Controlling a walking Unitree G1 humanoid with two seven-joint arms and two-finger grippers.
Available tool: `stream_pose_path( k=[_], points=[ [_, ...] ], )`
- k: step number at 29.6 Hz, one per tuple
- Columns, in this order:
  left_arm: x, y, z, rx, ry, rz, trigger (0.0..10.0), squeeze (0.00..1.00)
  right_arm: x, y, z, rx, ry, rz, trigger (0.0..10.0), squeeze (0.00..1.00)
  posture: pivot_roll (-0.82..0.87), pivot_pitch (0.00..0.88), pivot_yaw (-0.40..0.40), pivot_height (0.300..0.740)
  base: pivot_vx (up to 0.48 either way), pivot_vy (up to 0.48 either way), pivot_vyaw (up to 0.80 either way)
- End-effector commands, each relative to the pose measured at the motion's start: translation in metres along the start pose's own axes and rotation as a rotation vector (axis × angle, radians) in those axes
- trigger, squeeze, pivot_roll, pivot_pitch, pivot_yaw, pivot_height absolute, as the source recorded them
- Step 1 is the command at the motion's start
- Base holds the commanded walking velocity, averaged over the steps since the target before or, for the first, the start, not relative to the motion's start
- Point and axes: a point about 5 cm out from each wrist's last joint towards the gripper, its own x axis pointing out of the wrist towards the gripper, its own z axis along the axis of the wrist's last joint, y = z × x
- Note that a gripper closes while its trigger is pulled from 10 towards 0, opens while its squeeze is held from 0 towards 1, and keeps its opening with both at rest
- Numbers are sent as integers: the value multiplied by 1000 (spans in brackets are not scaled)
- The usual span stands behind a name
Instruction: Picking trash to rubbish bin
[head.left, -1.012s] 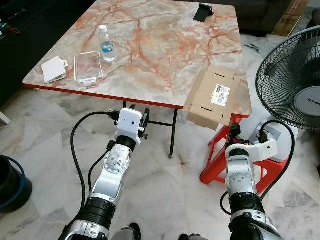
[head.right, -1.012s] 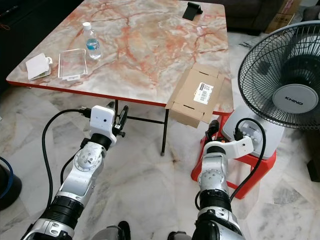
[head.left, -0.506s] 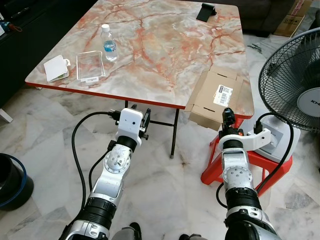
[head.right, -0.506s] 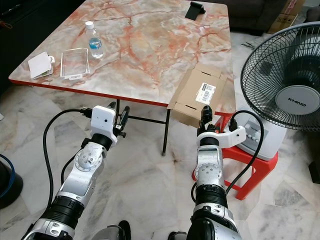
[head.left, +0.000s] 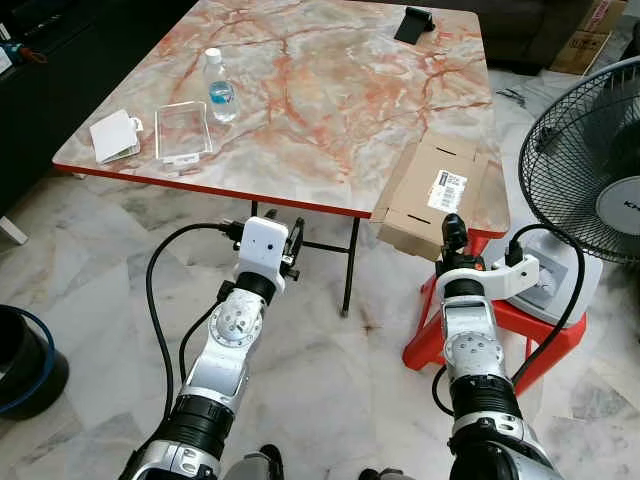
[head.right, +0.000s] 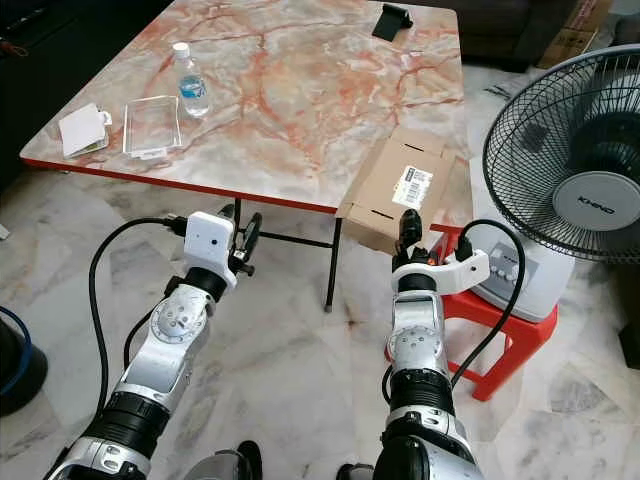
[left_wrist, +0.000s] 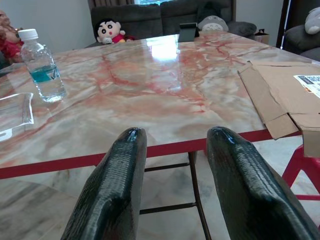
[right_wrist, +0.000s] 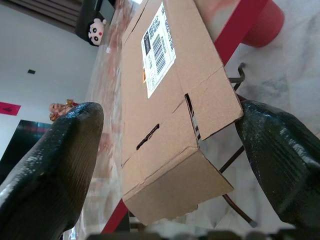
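Note:
A flattened cardboard box (head.left: 435, 195) with a white label lies on the marble table's (head.left: 330, 110) right front corner and overhangs the edge. My right gripper (head.left: 452, 230) is raised just in front of that overhanging end. In the right wrist view it is open (right_wrist: 167, 115), its fingers (right_wrist: 55, 165) spread on either side of the box (right_wrist: 170, 100). My left gripper (head.left: 280, 232) hovers just in front of the table's front edge and is open (left_wrist: 172, 150) with nothing between its fingers. A water bottle (head.left: 216, 85), a clear plastic tray (head.left: 183, 131) and a white packet (head.left: 113, 137) sit at the table's left.
A dark round bin (head.left: 20, 360) stands on the floor at far left. A standing fan (head.left: 590, 170) and a red stool (head.left: 520, 335) crowd the right side. A black phone stand (head.left: 411, 24) sits at the table's far edge. The table's metal legs (head.left: 347, 270) rise between my arms.
My right arm has risen from beside the red stool up to the box's overhanging end, then held there. The left arm has stayed still. The view has shifted slightly.

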Motion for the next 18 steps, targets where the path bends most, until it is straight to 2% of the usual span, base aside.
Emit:
stream_pose_path(
  k=[1,18],
  points=[
    [-2,-4,-1,5,8,-21,10000,0,1,3,-5,-14,21,11,10000,0,117,169,-6,740,0,0,0],
    [-2,-4,-2,10,18,-26,10000,0,-3,-7,-15,-78,59,-23,10000,0,120,187,-6,740,0,0,0]
  ],
)
